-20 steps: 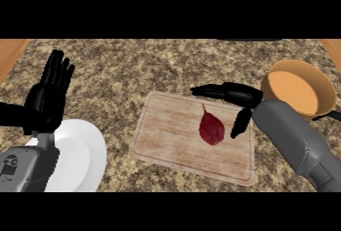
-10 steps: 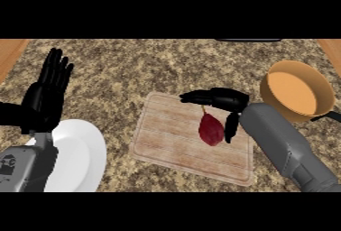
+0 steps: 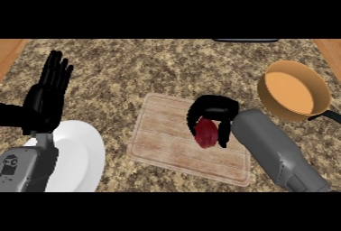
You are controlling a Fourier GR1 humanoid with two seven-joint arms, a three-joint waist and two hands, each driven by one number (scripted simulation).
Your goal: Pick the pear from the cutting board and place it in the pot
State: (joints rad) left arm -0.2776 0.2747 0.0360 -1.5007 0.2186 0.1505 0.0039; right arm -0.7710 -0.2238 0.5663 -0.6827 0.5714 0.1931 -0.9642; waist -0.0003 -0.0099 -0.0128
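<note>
Since the earlier frames the right robot hand (image 3: pixel 213 108) has moved in from the side near the pot and closed over the fruit, which before lay uncovered. The dark red pear (image 3: pixel 206 134) sits at the right part of the pale wooden cutting board (image 3: pixel 163 140), with the black fingers and thumb curled down round its upper end, so only its lower half shows between them. Whether the pear still touches the board or is just off it is hard to tell from this steep angle. The grey forearm runs from the hand to the lower right edge of the view and covers the board's right corner.

The board lies slightly askew in the middle of the speckled brown stone table (image 3: pixel 146 67). To its right, well apart from the pear, stands the orange round pot (image 3: pixel 292 92) with a black handle pointing right. At the lower left a white round plate (image 3: pixel 83 153) lies near the board. Above the plate the left robot hand (image 3: pixel 45 97) rests spread, fingers straight and pointing up, holding nothing.
</note>
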